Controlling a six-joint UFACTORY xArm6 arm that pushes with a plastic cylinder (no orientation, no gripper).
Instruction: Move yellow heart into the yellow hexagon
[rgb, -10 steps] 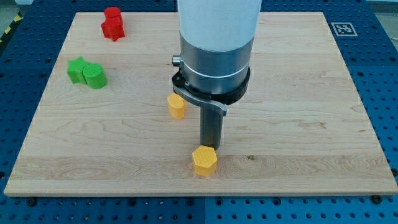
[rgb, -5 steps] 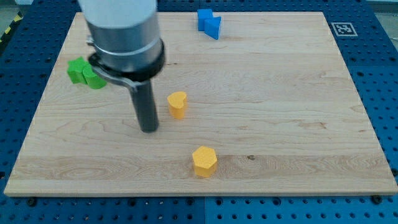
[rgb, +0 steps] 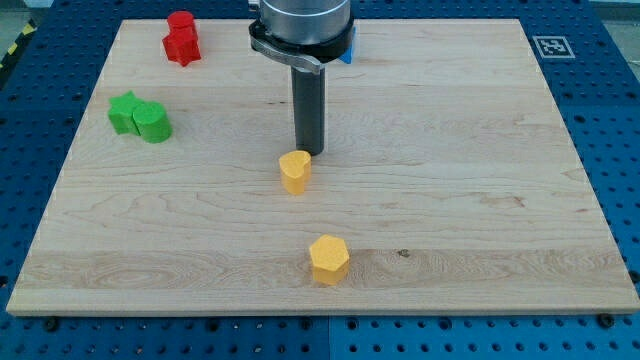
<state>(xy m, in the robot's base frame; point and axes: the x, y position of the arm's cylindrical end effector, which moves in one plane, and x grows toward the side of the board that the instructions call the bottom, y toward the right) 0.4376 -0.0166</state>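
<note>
The yellow heart (rgb: 294, 171) lies near the board's middle. The yellow hexagon (rgb: 329, 259) lies below it and slightly to the right, near the board's bottom edge, with a clear gap between the two. My tip (rgb: 308, 151) stands just above the heart on its upper right side, touching or almost touching it. The dark rod rises from there to the arm's body at the view's top.
Two red blocks (rgb: 181, 38) sit at the board's top left. A green star and green cylinder (rgb: 139, 116) sit together at the left. A blue block (rgb: 347, 50) is mostly hidden behind the arm at the top. The wooden board (rgb: 500, 200) lies on a blue perforated table.
My tip moved from the heart's left round to just above it. The heart shifted slightly down and to the right. The hexagon has not moved.
</note>
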